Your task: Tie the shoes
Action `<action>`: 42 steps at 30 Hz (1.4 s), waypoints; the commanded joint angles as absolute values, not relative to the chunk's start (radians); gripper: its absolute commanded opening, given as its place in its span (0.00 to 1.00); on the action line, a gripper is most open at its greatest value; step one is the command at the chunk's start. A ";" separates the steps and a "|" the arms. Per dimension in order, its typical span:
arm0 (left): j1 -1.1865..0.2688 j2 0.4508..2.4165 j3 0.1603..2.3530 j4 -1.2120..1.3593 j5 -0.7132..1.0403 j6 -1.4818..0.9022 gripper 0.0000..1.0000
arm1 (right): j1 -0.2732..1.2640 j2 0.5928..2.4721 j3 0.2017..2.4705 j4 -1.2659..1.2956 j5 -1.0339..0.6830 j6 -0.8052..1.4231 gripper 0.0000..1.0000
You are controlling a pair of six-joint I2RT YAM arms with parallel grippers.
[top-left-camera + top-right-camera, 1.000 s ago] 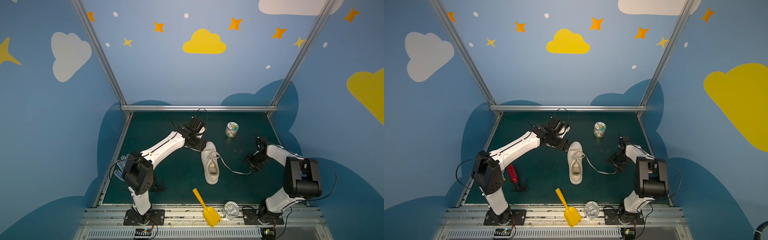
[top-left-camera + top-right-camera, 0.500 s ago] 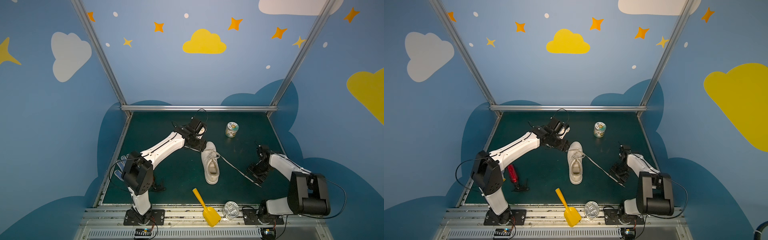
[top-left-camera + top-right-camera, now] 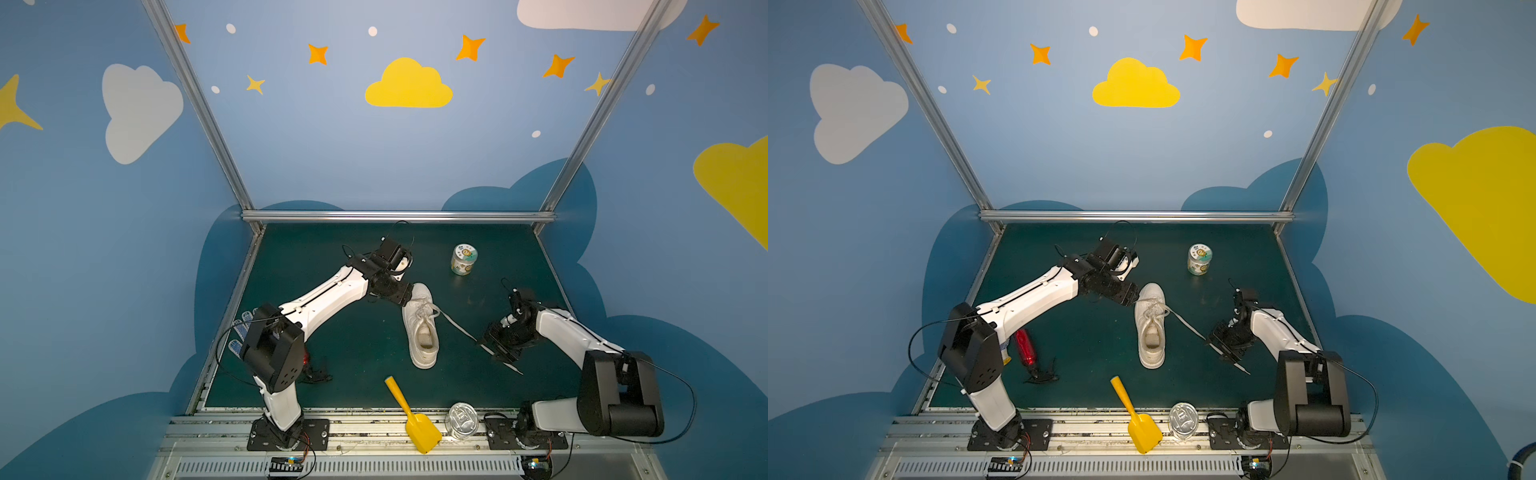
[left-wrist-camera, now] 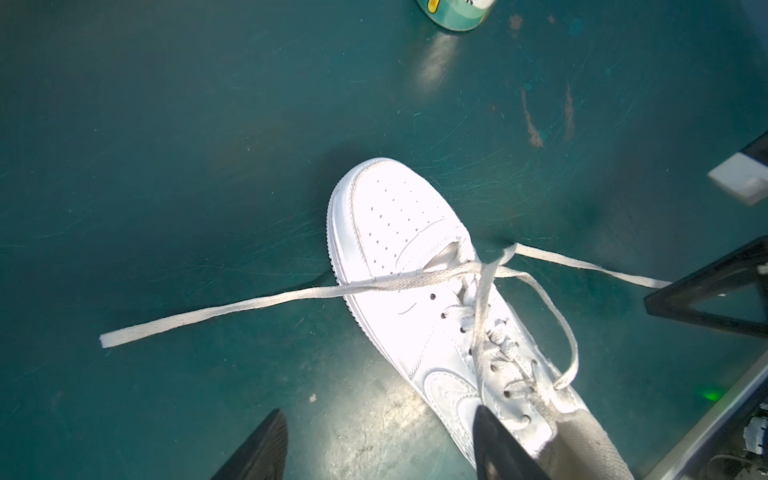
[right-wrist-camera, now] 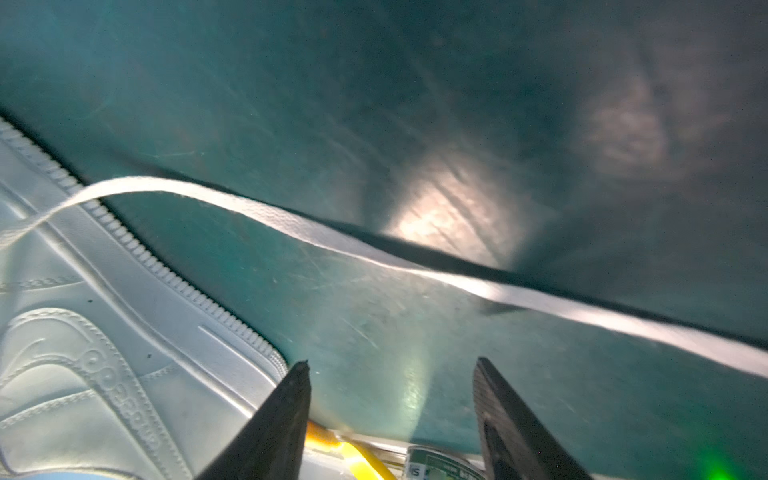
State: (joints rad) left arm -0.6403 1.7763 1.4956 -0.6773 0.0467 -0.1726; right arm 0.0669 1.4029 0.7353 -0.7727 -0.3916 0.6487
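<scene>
Currently: left pincer (image 4: 378,415) released, fingers (image 4: 262,449) spread and empty, hovering just left of the sneaker (image 3: 422,328). Sneaker stands upright in the middle of the bench (image 3: 353,345), toe toward the back wall (image 3: 395,166), laces (image 4: 478,270) crossed once, ends loose. One lace (image 3: 457,328) runs straight rightward to the right pincer (image 3: 496,347), likewise released; the lace lies past its fingertips (image 5: 291,399), ungripped.

Robot lab cell, enclosed booth. Blue panel walls (image 3: 332,145) painted with clouds and stars, aluminium frame posts (image 3: 198,104), dark green mat (image 3: 353,353) as worktop. At 6 o'clock, two arm bases (image 3: 286,432) bolted to a slotted metal rail (image 3: 374,428).
</scene>
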 commanded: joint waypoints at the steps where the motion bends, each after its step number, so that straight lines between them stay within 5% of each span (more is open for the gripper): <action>1: -0.636 1.750 1.493 -0.671 0.060 -0.182 0.71 | 0.077 1.433 0.742 -0.703 -0.443 0.652 0.62; 18: -0.636 1.738 1.476 -0.681 0.049 -0.195 0.71 | 0.042 1.875 1.276 -0.741 -0.454 0.488 0.59; 25: -0.637 1.715 1.447 -0.661 0.046 -0.206 0.71 | 0.016 1.788 1.328 -0.915 -0.399 0.387 0.61; 33: -0.637 1.720 1.446 -0.649 0.052 -0.205 0.71 | -0.007 1.681 1.145 -1.007 -0.108 0.344 0.60; 42: -0.638 1.728 1.460 -0.653 0.061 -0.207 0.71 | -0.001 1.602 1.051 -1.004 -0.040 0.321 0.60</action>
